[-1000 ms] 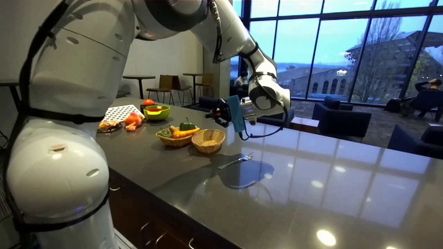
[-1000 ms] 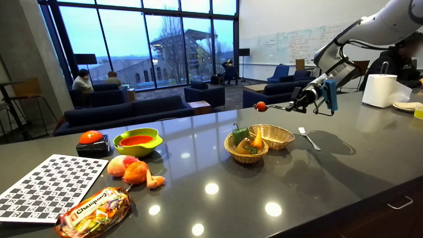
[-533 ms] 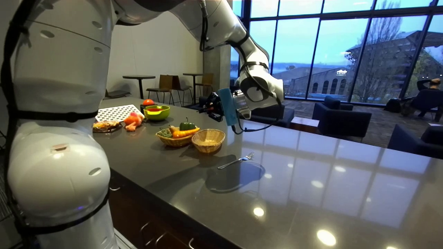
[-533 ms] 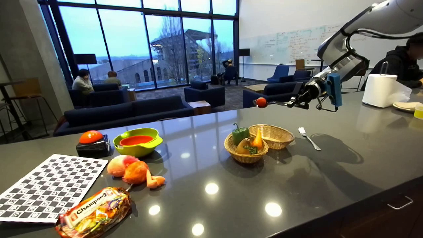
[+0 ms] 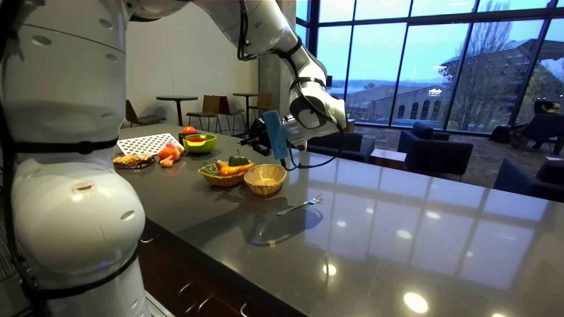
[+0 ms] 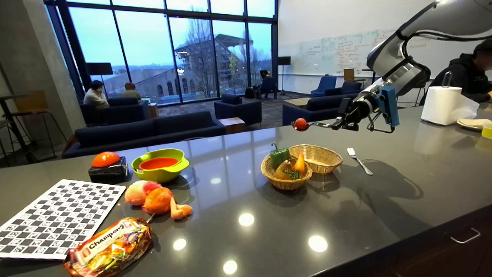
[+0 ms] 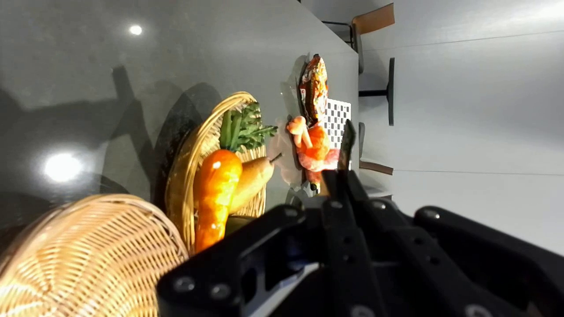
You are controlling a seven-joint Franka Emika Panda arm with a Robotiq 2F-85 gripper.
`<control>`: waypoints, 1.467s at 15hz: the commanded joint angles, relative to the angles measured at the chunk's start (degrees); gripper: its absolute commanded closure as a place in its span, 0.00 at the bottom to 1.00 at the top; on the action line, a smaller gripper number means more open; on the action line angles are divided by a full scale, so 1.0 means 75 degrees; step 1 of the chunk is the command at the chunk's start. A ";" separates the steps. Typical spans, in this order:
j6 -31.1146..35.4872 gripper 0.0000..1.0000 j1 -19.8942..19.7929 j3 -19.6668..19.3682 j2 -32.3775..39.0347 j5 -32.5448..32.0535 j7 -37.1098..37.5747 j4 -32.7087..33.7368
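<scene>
Countertop [image 6: 207, 246] glossy grey, tall windows [image 6: 142, 46], navy sofa [image 6: 180, 129] beyond, gripper [image 6: 336, 125] clenched on spoon [image 6: 323, 125] bearing red ball [image 6: 301, 124].

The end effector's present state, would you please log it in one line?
end effector: closed on utensil; red ball: on utensil's end, raised above counter; fork: lying on counter

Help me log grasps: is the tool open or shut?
Shut: the tool grips a utensil, which juts out between its close-set fingers in the wrist view.
</scene>
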 commanded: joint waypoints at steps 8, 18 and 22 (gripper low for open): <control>0.0559 0.99 0.0431 0.0065 -0.0559 -0.0127 0.0468 -0.1037; 0.1228 0.99 0.0670 0.0179 -0.0561 -0.0358 0.0820 -0.1397; 0.1441 0.99 0.0731 0.0259 -0.0567 -0.0516 0.1034 -0.1443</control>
